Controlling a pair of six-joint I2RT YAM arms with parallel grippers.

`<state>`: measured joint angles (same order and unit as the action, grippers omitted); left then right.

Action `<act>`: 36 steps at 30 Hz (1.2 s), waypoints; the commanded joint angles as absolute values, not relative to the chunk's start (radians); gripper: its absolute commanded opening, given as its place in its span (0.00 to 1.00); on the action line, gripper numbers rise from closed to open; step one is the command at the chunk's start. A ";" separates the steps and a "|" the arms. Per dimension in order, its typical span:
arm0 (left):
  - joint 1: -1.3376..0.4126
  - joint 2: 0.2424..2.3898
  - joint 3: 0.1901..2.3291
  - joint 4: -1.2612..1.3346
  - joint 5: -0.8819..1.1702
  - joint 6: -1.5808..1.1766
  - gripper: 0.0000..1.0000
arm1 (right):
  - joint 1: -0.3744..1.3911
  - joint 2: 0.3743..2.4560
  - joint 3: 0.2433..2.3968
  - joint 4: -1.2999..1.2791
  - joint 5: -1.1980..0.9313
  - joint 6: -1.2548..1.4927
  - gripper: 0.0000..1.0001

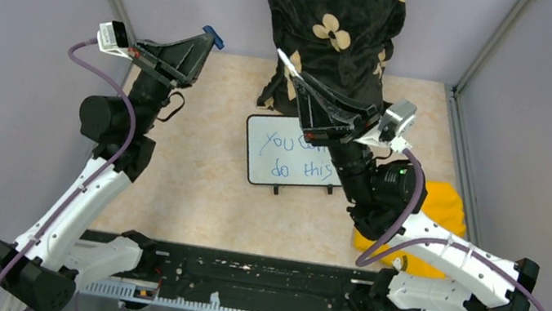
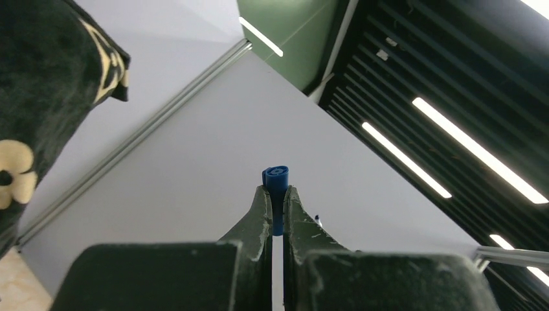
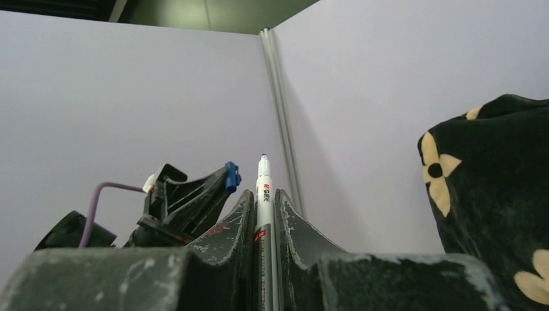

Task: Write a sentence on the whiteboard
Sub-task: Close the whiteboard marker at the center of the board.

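The whiteboard lies flat at the middle of the table. The blue sentence on it reads "You can do this" in two lines, and my right arm hides part of the top line. My right gripper hangs raised over the board's far edge. It is shut on a white marker whose bare tip points up and away. To the left, my left gripper is also raised, and it is shut on the blue marker cap.
Something tall under a dark cloth with pale flowers stands at the far edge, just behind the board. A yellow cloth lies at the right, partly under my right arm. Grey walls enclose the table on three sides.
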<state>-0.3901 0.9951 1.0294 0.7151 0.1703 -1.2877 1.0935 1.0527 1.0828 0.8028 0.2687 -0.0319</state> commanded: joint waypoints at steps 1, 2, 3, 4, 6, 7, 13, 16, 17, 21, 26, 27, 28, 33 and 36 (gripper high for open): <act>-0.384 1.002 1.025 0.865 0.193 -1.356 0.00 | 1.167 1.046 1.090 0.897 0.241 -0.126 0.00; -0.384 1.003 1.018 0.883 0.187 -1.363 0.00 | 1.180 1.050 1.087 0.901 0.241 -0.142 0.00; -0.385 1.003 1.011 0.897 0.178 -1.370 0.00 | 1.194 1.055 1.088 0.901 0.240 -0.157 0.00; -0.385 1.002 1.005 0.909 0.172 -1.378 0.00 | 1.204 1.061 1.088 0.901 0.239 -0.172 0.00; -0.385 1.006 1.002 0.937 0.171 -1.381 0.00 | 1.230 1.072 1.078 0.918 0.239 -0.201 0.00; -0.385 1.010 1.004 0.947 0.178 -1.381 0.00 | 1.240 1.077 1.073 0.928 0.242 -0.214 0.00; -0.384 1.058 1.040 0.974 0.259 -1.409 0.00 | 1.275 1.093 1.061 0.945 0.254 -0.263 0.00; -0.385 1.070 1.038 0.975 0.280 -1.441 0.00 | 1.284 1.099 1.059 0.951 0.264 -0.281 0.00; -0.385 1.074 1.042 0.963 0.293 -1.461 0.00 | 1.285 1.101 1.059 0.951 0.264 -0.282 0.00; -0.384 1.090 1.052 0.972 0.331 -1.494 0.00 | 1.288 1.108 1.060 0.950 0.272 -0.284 0.00; -0.385 1.092 1.064 0.991 0.366 -1.494 0.00 | 1.296 1.112 1.064 0.944 0.282 -0.296 0.00; -0.385 1.096 1.069 0.994 0.378 -1.492 0.00 | 1.296 1.113 1.064 0.944 0.282 -0.296 0.00; -0.385 1.099 1.075 0.999 0.387 -1.491 0.00 | 1.296 1.114 1.064 0.945 0.283 -0.297 0.00; -0.385 1.114 1.103 1.003 0.436 -1.475 0.00 | 1.298 1.117 1.065 0.943 0.288 -0.302 0.00; -0.385 1.119 1.107 1.009 0.449 -1.472 0.00 | 1.299 1.117 1.067 0.940 0.287 -0.302 0.00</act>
<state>-0.3901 1.1145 1.0714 0.9604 0.3969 -1.4761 1.2831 1.1175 1.0527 0.9024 0.2829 -0.2890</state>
